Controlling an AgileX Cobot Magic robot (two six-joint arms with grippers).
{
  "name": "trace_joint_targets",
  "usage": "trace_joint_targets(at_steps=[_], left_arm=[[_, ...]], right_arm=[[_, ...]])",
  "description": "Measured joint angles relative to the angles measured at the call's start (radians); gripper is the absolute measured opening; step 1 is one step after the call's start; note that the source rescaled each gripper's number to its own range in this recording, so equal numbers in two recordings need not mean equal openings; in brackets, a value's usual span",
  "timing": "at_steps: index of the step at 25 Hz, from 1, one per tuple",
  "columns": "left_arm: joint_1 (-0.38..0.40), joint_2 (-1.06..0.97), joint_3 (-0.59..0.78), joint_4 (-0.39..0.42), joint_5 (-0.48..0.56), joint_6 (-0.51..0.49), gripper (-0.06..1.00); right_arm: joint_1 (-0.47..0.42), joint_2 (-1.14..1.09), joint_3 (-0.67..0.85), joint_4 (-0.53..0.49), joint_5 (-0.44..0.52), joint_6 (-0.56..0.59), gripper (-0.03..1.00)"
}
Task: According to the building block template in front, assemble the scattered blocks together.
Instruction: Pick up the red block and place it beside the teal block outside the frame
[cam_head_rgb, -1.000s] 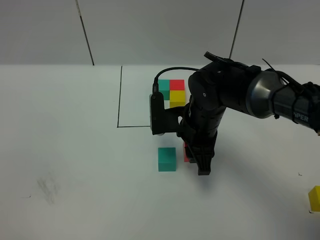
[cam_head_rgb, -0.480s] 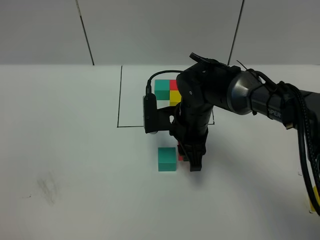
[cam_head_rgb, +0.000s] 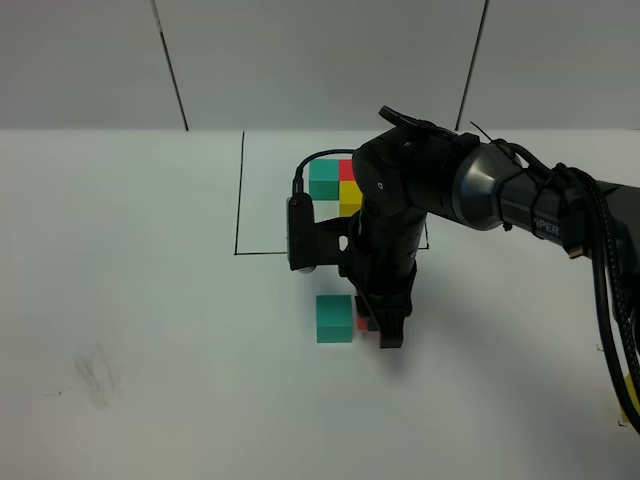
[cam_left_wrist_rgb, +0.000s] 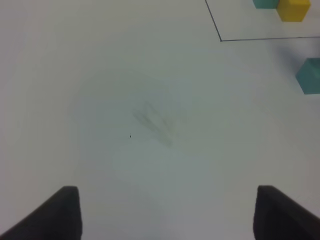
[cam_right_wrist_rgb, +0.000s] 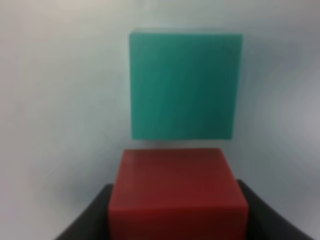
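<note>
- The red cube (cam_right_wrist_rgb: 177, 192) is gripped by the right gripper (cam_right_wrist_rgb: 175, 220) — jaws closed on its sides — just beside the teal cube (cam_right_wrist_rgb: 185, 85)
- Both are placed in front of the framed template (cam_head_rgb: 335, 182)
- The left gripper (cam_left_wrist_rgb: 165, 215) is held wide open, with nothing gripped

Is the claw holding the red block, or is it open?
Shut on it. Black fingers of the right gripper hug both sides of the red block.

Bright, even light; red cube (cam_right_wrist_rgb: 178, 192) softly blurred.
</note>
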Motion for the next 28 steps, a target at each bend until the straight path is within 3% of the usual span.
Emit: trace_joint_targets(at_steps=[28], left_arm=[[0.000,0.000,0.000,0.000,0.000,0.000,0.53]], right_arm=[[0.000,0.079,-0.003,0.014,-0.076,-0.019,0.01]])
